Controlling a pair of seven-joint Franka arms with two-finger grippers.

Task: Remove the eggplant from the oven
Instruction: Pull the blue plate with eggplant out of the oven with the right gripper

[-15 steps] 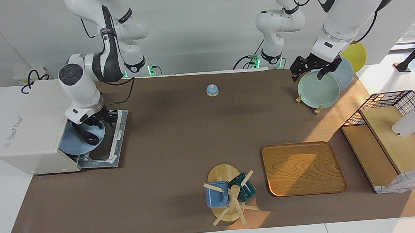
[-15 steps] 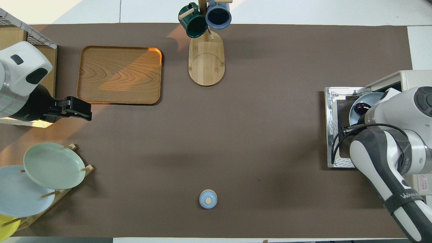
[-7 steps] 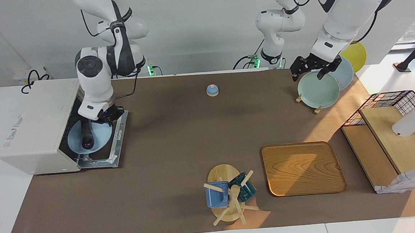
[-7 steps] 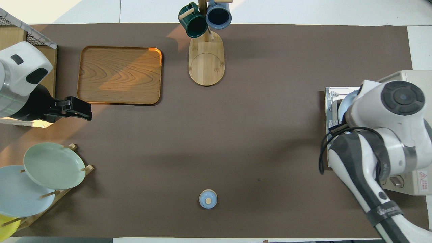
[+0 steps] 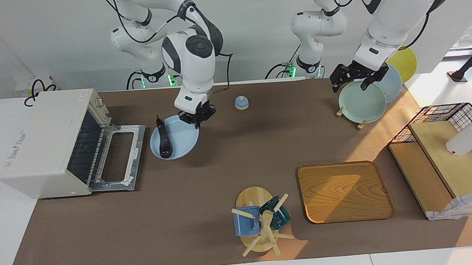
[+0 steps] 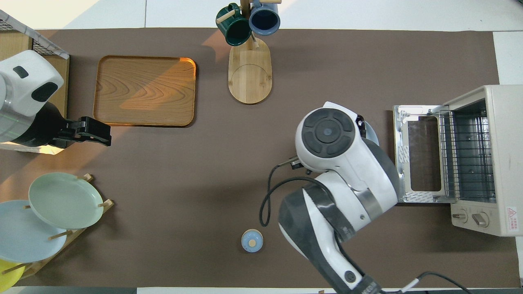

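The eggplant (image 5: 163,141) lies on a light blue plate (image 5: 182,143), out of the oven (image 5: 40,140), beside its open door (image 5: 118,156) toward the table's middle. My right gripper (image 5: 196,119) is shut on the plate's rim, at the edge away from the oven. The plate hangs well above the mat. In the overhead view my right arm hides the eggplant; only a sliver of the plate (image 6: 371,132) shows, and the oven (image 6: 500,155) rack is bare. My left gripper (image 5: 350,85) waits open near the green plate.
A green plate (image 5: 361,102) stands in a plate rack with other plates at the left arm's end. A small blue bell (image 5: 241,102) sits near the robots. A mug tree (image 5: 262,223), a wooden tray (image 5: 344,191) and a wire shelf (image 5: 446,156) lie farther out.
My right gripper has drawn the blue plate with the eggplant out of the oven, over the door and toward the table's middle. The left arm has not moved.
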